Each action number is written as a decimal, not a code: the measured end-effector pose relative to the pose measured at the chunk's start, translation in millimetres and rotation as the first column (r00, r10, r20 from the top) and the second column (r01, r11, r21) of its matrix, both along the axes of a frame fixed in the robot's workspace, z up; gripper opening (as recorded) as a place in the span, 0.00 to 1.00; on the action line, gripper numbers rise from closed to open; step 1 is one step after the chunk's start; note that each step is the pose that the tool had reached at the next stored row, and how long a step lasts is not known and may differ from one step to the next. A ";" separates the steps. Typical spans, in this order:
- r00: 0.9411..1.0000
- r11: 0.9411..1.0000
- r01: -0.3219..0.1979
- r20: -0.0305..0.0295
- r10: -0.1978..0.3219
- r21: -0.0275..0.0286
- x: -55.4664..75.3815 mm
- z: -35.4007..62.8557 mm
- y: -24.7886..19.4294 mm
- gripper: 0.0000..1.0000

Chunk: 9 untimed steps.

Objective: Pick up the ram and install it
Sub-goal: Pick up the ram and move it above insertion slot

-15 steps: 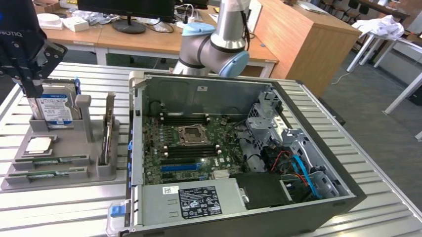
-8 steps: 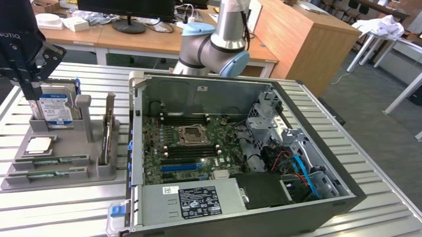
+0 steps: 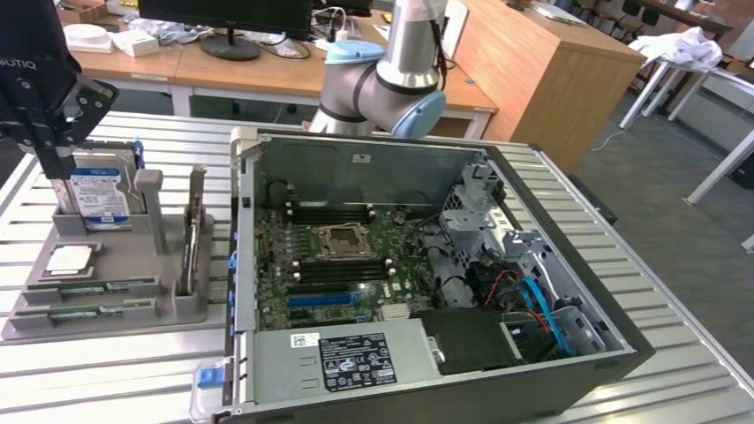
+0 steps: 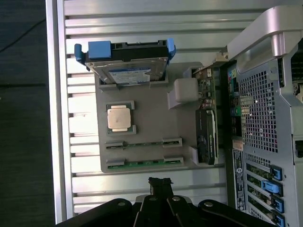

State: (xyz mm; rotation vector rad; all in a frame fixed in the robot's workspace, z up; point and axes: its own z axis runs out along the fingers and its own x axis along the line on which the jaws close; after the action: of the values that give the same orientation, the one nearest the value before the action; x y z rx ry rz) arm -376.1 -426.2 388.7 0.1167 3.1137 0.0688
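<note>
Two green memory boards stand on edge in the grey fixture (image 4: 156, 123) below the claw (image 4: 160, 181): the nearer ram stick (image 4: 144, 163) lies closest to the claw tips, and the farther ram stick (image 4: 142, 144) lies just beyond it. The claw is narrow, closed to a point, and holds nothing; it hangs well above both sticks. Hazards, as judged from this position: a descent with the claw closed lands its tips on the thin top edge of a stick instead of around it, which can chip the board or tilt it in its end clips. The close spacing of the sticks leaves little room for a tip between them, so an offset approach can knock the neighbour. Beyond the sticks from the claw sit the processor (image 4: 118, 118) and the hard drive (image 4: 130, 73). Beside the fixture stands the open computer case (image 3: 353, 163); its wall can snag a carried stick, and a skewed grip can misalign the stick with the memory slots (image 3: 335, 212).
</note>
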 end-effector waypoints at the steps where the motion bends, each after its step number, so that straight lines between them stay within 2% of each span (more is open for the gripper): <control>1: 1.000 1.000 0.000 0.000 0.000 0.000 0.0 0.0 0.0 0.10; 6: 1.000 1.000 -0.004 0.000 0.004 0.000 0.0 0.0 0.0 0.10; 9: 1.000 1.000 -0.029 0.000 0.029 0.000 0.0 0.0 0.0 0.10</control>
State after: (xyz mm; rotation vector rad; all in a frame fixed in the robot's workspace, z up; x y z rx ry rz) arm -376.1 -426.2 388.7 0.0721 3.1157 0.0693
